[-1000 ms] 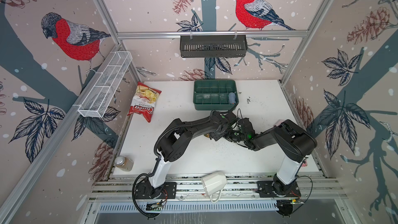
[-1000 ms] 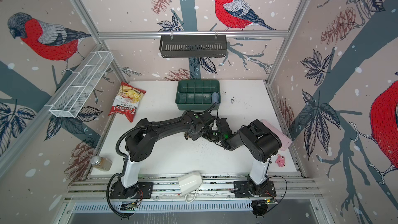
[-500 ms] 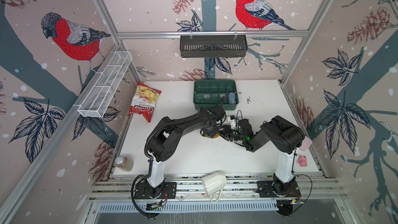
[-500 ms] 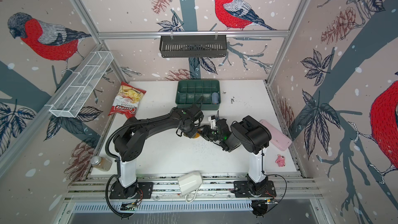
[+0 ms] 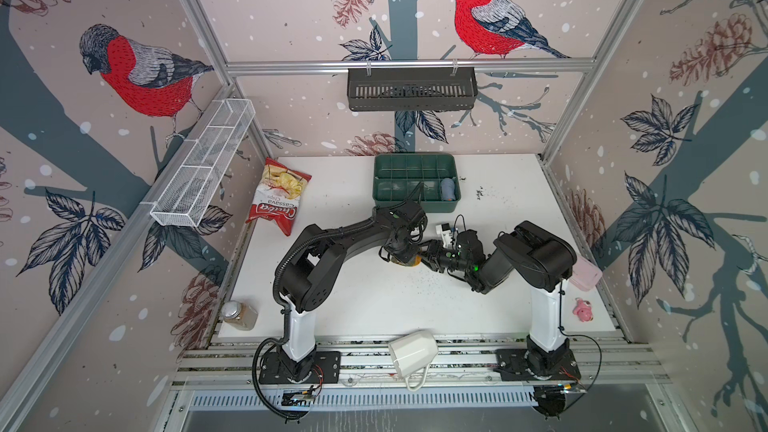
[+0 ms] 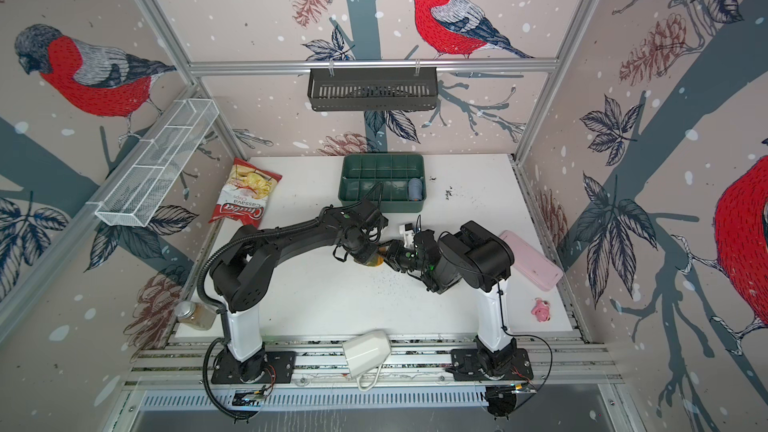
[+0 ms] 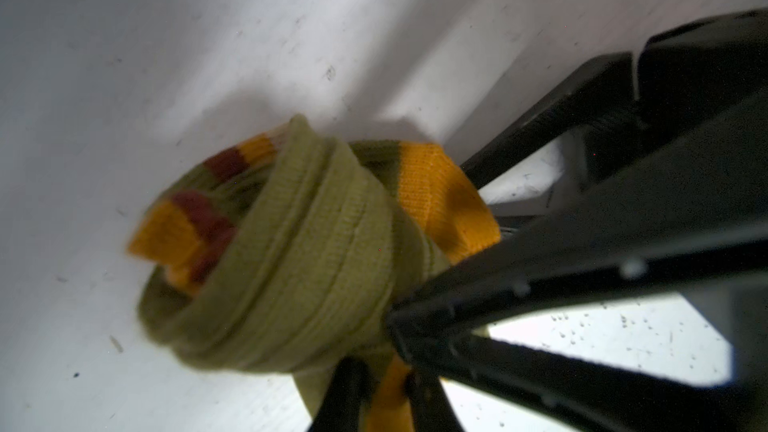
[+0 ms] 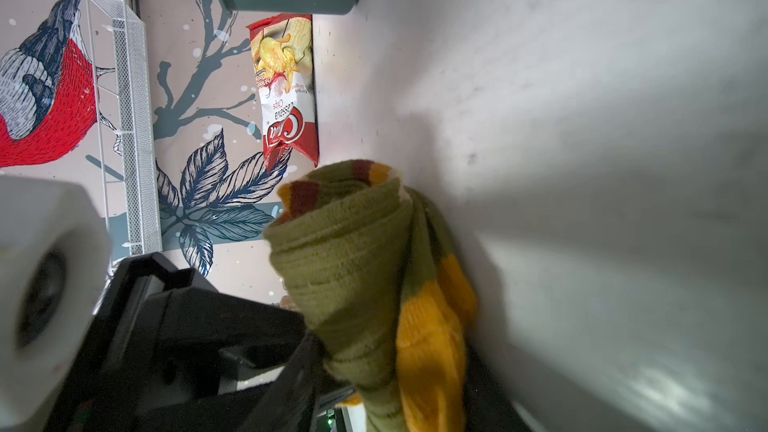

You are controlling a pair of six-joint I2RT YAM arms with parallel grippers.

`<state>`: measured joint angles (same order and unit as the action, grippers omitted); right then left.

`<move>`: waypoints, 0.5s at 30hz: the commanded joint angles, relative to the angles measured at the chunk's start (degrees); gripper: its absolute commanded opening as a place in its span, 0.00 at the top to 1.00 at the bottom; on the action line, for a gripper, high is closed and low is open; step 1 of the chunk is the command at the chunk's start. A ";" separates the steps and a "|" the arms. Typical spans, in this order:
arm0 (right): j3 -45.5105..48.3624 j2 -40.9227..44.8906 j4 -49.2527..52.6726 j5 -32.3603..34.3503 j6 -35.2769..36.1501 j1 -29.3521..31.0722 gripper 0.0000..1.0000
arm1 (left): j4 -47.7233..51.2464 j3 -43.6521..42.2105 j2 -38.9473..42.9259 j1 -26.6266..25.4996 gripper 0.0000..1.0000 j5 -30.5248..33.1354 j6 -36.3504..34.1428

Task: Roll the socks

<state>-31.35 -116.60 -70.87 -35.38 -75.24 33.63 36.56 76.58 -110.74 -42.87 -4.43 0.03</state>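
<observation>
Since a second ago, the spot where the two arms meet has slid toward the counter's (image 5: 374, 309) left edge. The left arm (image 5: 332, 243) has folded its elbow back toward that edge. The right arm (image 5: 536, 255) has stretched after it, so the pink case (image 5: 586, 276) and the small pink toy (image 5: 582, 310) at the right edge now show clear of it in a top view. The green tray (image 5: 415, 170) at the middle of the far edge has not moved, and neither has the blue-grey roll (image 5: 448, 188) in its right-hand compartment.

The socks (image 7: 299, 259) are wound into a tight olive roll near the middle of the counter, just in front of the tray. In both top views only an orange patch (image 6: 374, 260) shows between the arms. The striped cuffs stick out of the roll's free end (image 8: 303, 197).

The left jaws are nearly together, pinched on the loose olive-and-orange tail that hangs from the roll.

The right jaws stand partway apart, one on each side of the roll's orange end, and both touch the knit. I cannot tell whether they squeeze it or only flank it, nor whether the roll rests on the counter or hangs just above it.
</observation>
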 commanded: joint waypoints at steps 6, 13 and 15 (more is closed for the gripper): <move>-3.43 -0.55 -0.66 -0.23 0.16 1.25 0.50 | 0.50 -1.05 -1.37 0.25 0.80 -7.95 -0.74; -5.38 0.22 9.61 1.96 4.84 1.81 0.77 | -0.30 -1.29 -1.41 0.32 0.80 -10.11 -0.90; -5.48 0.62 11.71 2.69 6.16 1.88 0.86 | -0.47 -1.25 -1.54 0.40 0.80 -10.64 -0.85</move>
<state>-36.32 -116.49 -62.30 -32.69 -71.75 34.83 35.64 76.09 -110.87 -42.44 -6.57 0.01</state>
